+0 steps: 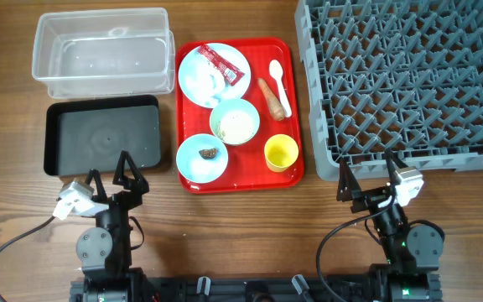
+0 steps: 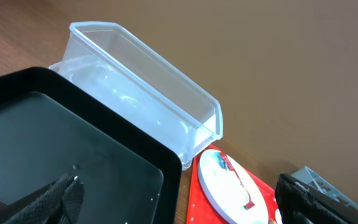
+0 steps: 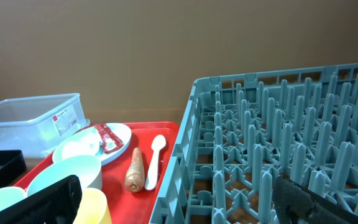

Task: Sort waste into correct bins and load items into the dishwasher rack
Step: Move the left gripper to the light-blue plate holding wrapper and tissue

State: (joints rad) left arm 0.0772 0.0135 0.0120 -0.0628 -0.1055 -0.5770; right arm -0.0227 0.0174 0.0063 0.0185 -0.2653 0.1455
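Note:
A red tray (image 1: 189, 117) holds a light blue plate (image 1: 201, 80) with a red snack wrapper (image 1: 222, 65) and crumpled white tissue (image 1: 212, 81), a bowl of white rice (image 1: 235, 122), a bowl with a small brown food lump (image 1: 203, 158), a yellow cup (image 1: 281, 153), a carrot-like stick (image 1: 269, 96) and a white spoon (image 1: 279, 84). The clear tub (image 1: 101, 53) and black tray (image 1: 101, 134) lie left of it. The grey dishwasher rack (image 1: 409, 80) is at the right. My left gripper (image 1: 109, 176) is open and empty by the black tray's near edge. My right gripper (image 1: 366, 174) is open and empty at the rack's near edge.
The left wrist view shows the black tray (image 2: 55, 143), the clear tub (image 2: 148, 106) and the plate with wrapper (image 2: 232, 180). The right wrist view shows the rack (image 3: 278, 143), carrot stick (image 3: 134, 169), spoon (image 3: 155, 158) and cup (image 3: 95, 208). Bare wooden table (image 1: 241, 226) lies along the near side.

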